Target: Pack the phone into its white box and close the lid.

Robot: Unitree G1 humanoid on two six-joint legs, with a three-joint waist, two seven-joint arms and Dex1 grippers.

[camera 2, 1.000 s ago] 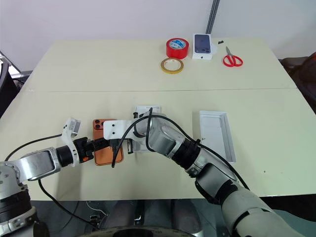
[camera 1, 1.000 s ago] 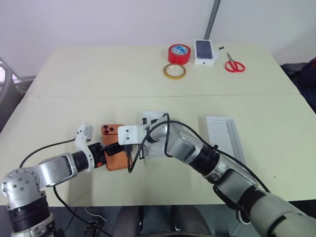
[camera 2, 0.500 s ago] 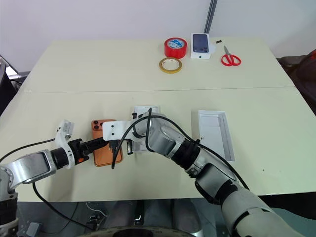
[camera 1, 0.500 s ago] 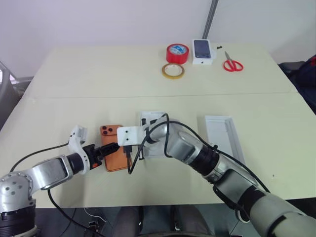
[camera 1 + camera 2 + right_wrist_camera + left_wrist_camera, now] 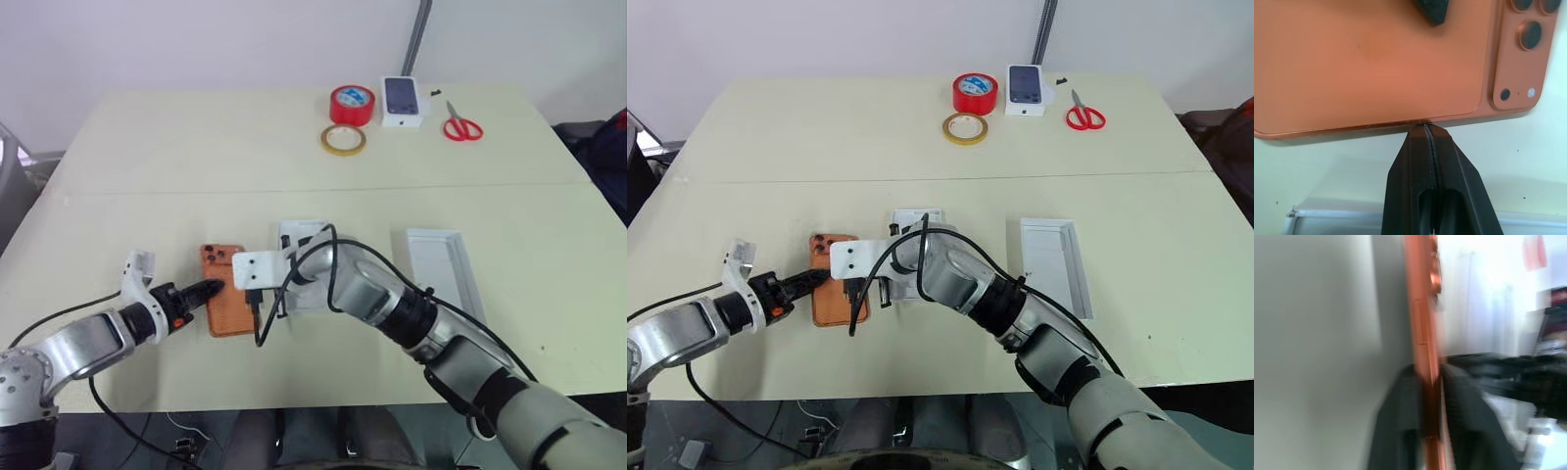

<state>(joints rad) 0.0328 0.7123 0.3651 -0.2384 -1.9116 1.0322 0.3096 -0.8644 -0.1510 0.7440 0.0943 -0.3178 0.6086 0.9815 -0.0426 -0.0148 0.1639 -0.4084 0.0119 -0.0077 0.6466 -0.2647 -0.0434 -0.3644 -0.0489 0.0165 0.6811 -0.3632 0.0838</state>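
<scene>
One cream table before a pale wall.

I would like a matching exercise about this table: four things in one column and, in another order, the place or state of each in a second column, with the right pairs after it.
Things:
1. phone
2. scissors
3. red tape roll
4. right claw

Places or states:
A. red handles, at the far right of the table
B. shut, its tip against the edge of the orange thing
C. lying face down, pinched along one edge by the left claw
D. at the far side, just behind the yellowish tape ring

Pairs: 1-C, 2-A, 3-D, 4-B
</scene>
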